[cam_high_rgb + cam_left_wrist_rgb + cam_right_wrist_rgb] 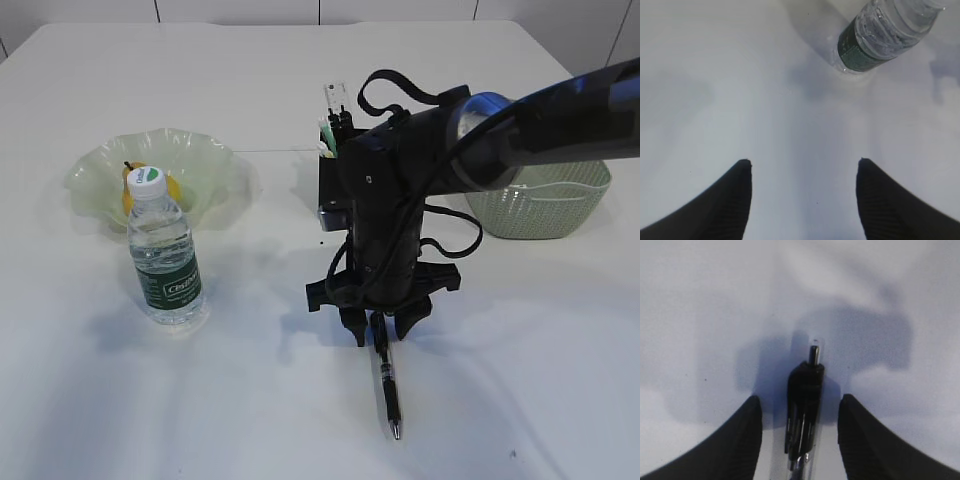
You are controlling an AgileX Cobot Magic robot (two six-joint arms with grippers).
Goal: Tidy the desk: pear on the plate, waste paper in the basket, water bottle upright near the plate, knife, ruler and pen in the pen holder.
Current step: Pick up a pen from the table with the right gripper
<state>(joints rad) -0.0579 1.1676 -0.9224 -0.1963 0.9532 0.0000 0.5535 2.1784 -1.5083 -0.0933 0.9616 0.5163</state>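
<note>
A black pen point(388, 385) lies on the white table, tip toward the front edge. My right gripper point(381, 332) hangs low over its rear end, open, one finger on each side of the pen point(804, 400) with gaps on both sides. The water bottle point(165, 255) stands upright in front of the pale green plate point(210, 165), where the yellow pear point(128, 192) lies. My left gripper point(803, 160) is open over bare table, the bottle point(880, 35) ahead of it. A clear ruler point(334, 100) stands in the black pen holder point(330, 185). Knife and waste paper are hidden.
A light green woven basket point(540, 205) stands at the right, partly behind my right arm. The pen holder sits just behind the right wrist. The left arm does not show in the exterior view.
</note>
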